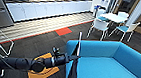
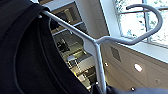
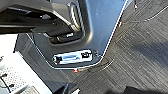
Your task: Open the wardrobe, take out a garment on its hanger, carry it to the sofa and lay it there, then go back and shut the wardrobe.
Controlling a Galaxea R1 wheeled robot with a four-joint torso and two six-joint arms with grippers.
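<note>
- The left hand (image 1: 72,57) reaches in from the left of the head view at the end of a dark, nearly level arm, and it is closed on the hanger (image 1: 79,44), gripping it low on the white stem.
- From that grip the hanger stands close to upright: its thin white stem rises straight up above the hand, and in the left wrist view the hanger (image 2: 100,45) shows its curved hook at the top and one sloping shoulder bar running into the cloth.
- The T-shirt (image 1: 72,72) hangs below the hand as a narrow dark strip seen edge-on, so its long axis is vertical; in the left wrist view the T-shirt (image 2: 27,57) lies draped over the hanger's shoulder.
- The sofa (image 1: 104,67) lies just beyond the hand, to its right and a little forward. The shirt hangs right at the sofa's near rounded arm; whether it touches I cannot tell.
- My judgement: the laying-down turns on this, a vertical shirt against a level seat that stretches away to the right, so the hanger needs carrying rightward over the cushion and tipping flat.
- The left arm is the nearer one and already carries the load. The right hand is open; its wrist view shows grey carpet (image 3: 147,47) and part of the robot's body.
</note>
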